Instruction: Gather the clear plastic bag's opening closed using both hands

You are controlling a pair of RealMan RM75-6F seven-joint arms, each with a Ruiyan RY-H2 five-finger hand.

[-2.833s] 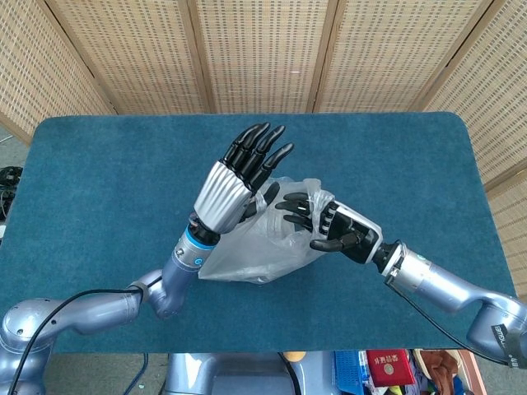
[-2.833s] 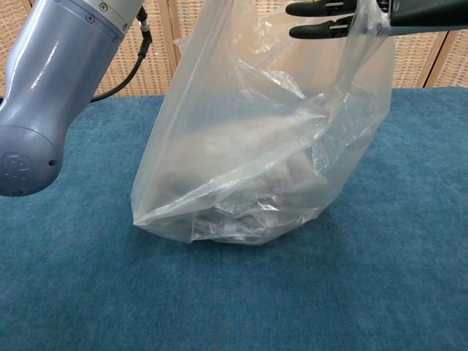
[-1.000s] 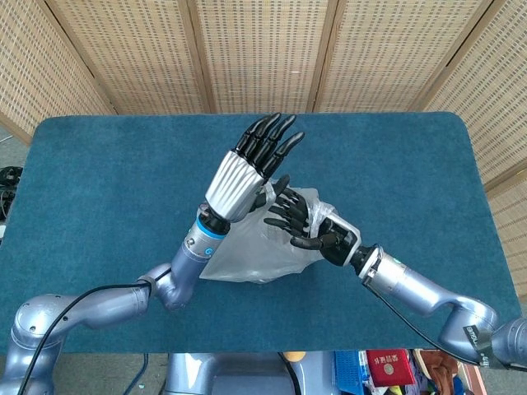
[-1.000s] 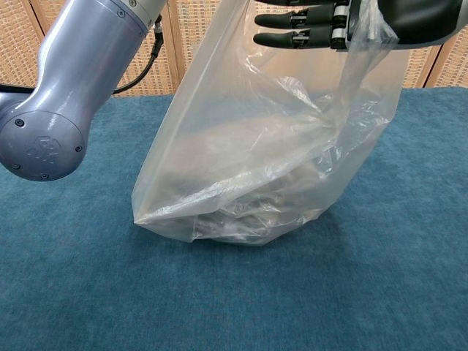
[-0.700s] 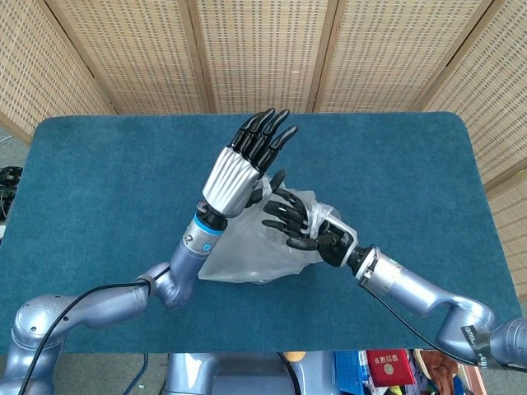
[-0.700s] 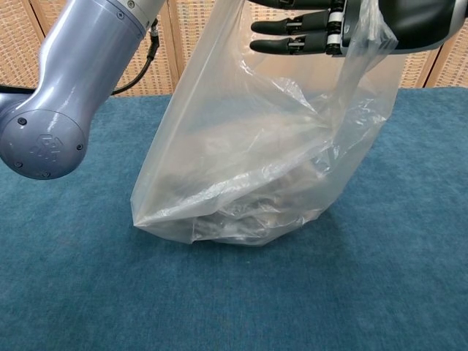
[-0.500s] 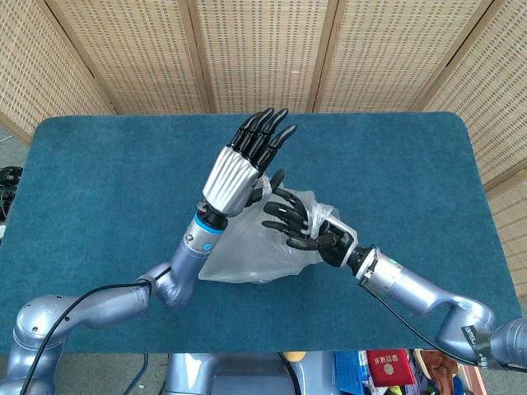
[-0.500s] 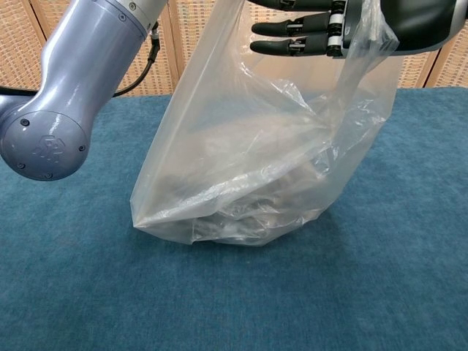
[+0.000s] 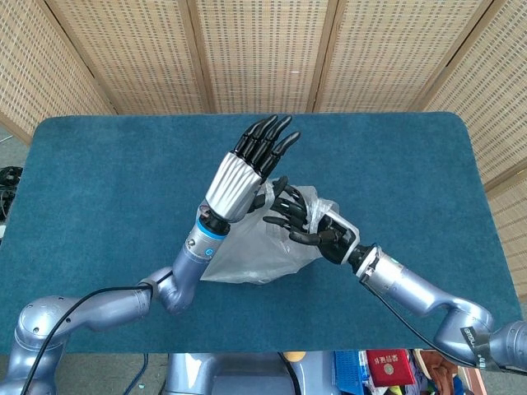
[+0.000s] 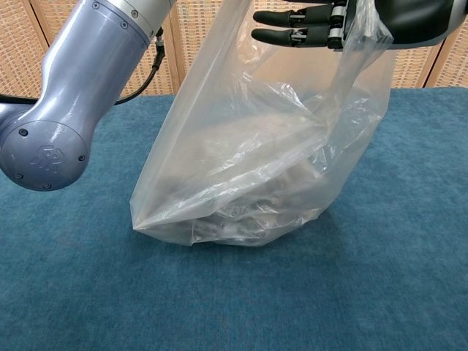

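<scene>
Teal carpet [image 9: 99, 181], wicker screens [image 9: 263, 49] behind; right robot hand [image 9: 309, 220] holds bag [image 10: 248, 168], left robot hand [image 9: 247, 169] splayed, bag looped over its thumb.

A robot test station in a lab or workshop, not a home. A table [image 9: 99, 189] covered in blue carpet-like felt fills the workspace, and woven wicker screen panels [image 9: 263, 49] stand beyond the raised fingertips [image 9: 268, 136] as a plain backdrop. Cables [image 9: 49, 317] trail off the near edge, and a crate of oddments [image 9: 387, 366] sits below it.
</scene>
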